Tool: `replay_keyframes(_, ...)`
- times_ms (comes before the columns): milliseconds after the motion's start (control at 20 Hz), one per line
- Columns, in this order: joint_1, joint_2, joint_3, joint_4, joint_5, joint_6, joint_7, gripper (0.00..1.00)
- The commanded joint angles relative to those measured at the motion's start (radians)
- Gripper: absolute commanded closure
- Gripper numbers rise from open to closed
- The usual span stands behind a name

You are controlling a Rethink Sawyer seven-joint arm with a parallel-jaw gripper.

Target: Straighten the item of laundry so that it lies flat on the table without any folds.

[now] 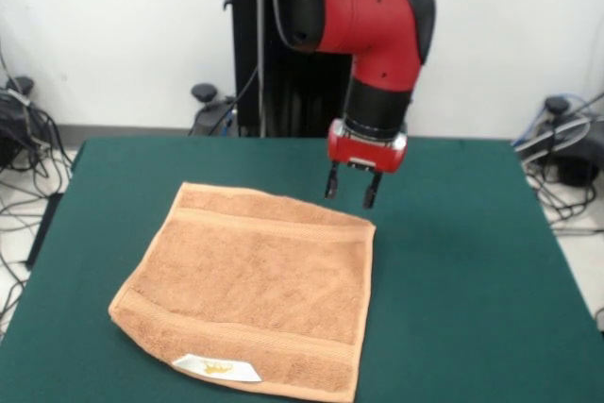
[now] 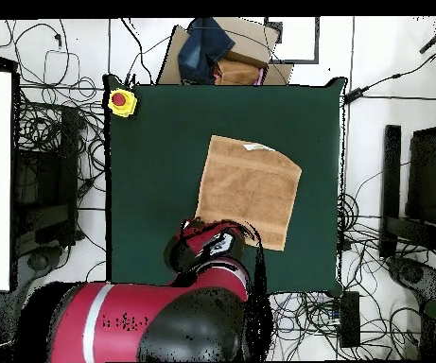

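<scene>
Towel (image 1: 250,290), orange-tan terry, lay spread out on the dark green worktop (image 1: 472,280), looked flat with no obvious folds, slightly rotated against the worktop edges. Woven border bands ran across it near two opposite edges. White label with yellow print (image 1: 217,367) sat on the towel edge facing the camera in the front view; in the overhead view the same label (image 2: 257,146) showed on the towel's edge toward the worktop's far side from the robot base. Overhead, the towel (image 2: 250,189) sat right of the worktop's centre, closer to the right edge, well clear of all four corners.

Tool (image 1: 353,188) hung above the worktop just beyond the towel's corner on the pedestal side, not touching the towel. Its two dark fingers (image 1: 372,192) pointed down with a clear gap between them, spread, nothing pinched. Red and black arm (image 1: 363,25) came down from above to it. In the overhead view the arm (image 2: 165,317) covered the worktop's edge nearest the base, and the tool was hidden under the wrist.

Yellow box with red button (image 2: 120,101) sat at a worktop corner in the overhead view. Cables (image 1: 33,167) lay on the floor around the worktop.
</scene>
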Motion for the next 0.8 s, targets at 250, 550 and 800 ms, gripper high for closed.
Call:
replay_keyframes(250,0.117,0.145,-0.029,-0.012,0.023,-0.081,0.091,0.0)
replay_keyframes(550,0.121,0.297,-0.107,-0.145,0.063,-0.157,0.085,0.0)
replay_keyframes(800,0.107,0.359,-0.172,-0.193,0.072,-0.212,0.065,0.0)
